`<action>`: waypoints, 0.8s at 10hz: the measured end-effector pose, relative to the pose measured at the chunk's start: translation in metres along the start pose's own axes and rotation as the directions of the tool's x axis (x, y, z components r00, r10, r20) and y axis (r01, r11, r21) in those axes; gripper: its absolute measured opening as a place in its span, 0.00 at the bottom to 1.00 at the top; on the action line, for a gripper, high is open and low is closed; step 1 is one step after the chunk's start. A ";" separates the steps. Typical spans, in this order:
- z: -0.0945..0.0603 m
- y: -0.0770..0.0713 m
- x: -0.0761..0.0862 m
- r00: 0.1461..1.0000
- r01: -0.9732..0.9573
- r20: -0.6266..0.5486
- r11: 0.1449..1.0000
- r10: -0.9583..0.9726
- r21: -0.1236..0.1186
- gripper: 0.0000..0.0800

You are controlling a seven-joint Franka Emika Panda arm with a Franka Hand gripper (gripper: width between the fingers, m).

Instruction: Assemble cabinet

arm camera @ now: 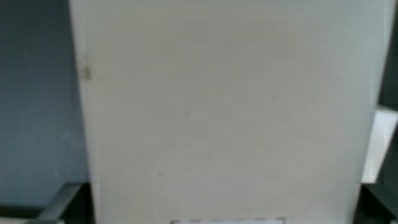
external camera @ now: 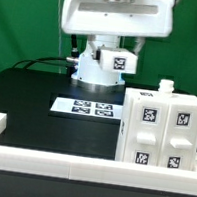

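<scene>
The cabinet (external camera: 163,132) is a white box standing upright on the black table at the exterior view's right. It has black-and-white tags on its front and top and a small white knob on top. The arm's white hand (external camera: 110,15) hangs high over the middle of the table, and its fingers grip a white block there. In the wrist view a plain white panel (arm camera: 222,105) fills nearly the whole picture, very close to the camera. Two dark fingertips show beside the panel's edges. The jaws are only partly hidden behind the panel.
The marker board (external camera: 88,108) lies flat mid-table in front of the robot base (external camera: 100,69). A low white border rail (external camera: 48,160) runs along the front edge and turns up the left side. Green curtain behind.
</scene>
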State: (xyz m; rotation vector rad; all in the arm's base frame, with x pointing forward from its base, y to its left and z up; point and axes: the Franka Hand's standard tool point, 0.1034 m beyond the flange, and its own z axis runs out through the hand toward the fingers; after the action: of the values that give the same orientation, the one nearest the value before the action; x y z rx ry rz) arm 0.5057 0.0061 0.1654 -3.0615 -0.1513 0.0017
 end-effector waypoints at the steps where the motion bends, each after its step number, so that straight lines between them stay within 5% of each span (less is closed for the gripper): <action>1: 0.006 0.004 0.004 1.000 -0.014 0.010 1.000 0.014 0.000 0.70; 5: 0.008 0.004 0.003 1.000 -0.013 0.019 1.000 0.013 0.002 0.70; 8: -0.012 -0.021 0.041 0.999 0.036 0.005 0.999 -0.036 0.017 0.70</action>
State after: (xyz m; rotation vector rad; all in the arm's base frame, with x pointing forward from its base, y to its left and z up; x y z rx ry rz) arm 0.5440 0.0304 0.1786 -3.0418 -0.2060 0.0083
